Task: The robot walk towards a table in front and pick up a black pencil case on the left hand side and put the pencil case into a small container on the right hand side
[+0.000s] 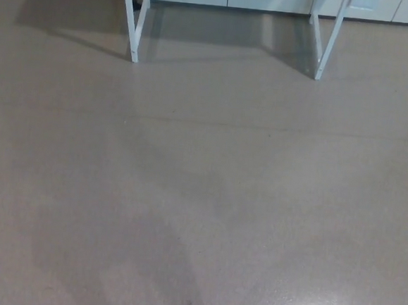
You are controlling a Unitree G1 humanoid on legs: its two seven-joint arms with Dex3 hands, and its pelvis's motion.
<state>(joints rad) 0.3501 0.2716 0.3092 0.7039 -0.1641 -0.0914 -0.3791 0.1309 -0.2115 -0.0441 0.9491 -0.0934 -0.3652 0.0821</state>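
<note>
- The black pencil case is not in view; from the task it should lie on the left side of the table top, which is above the upper edge of the picture.
- The small container for it is also not in view, so I cannot tell where on the right side it stands.
- Of the table, only two white metal legs show: one near the upper left (134, 27) and one near the upper right (327, 42), both standing on the floor, well apart from each other.
- Neither the left hand nor the right hand shows, so I cannot tell if their fingers are apart or closed.
- The step in hand, as I judge it, is the walk toward the table; nothing of the picking is begun.
- To do it well, the robot should keep the two legs equally far from the middle of the view, so that it arrives square to the front edge.
- The smooth grey-beige floor (201, 195) between robot and table is bare, with a soft shadow and a glossy reflection at the lower right; slow, short steps seem wise.
- It should stop before the legs, and lift the view to find the case.
</note>
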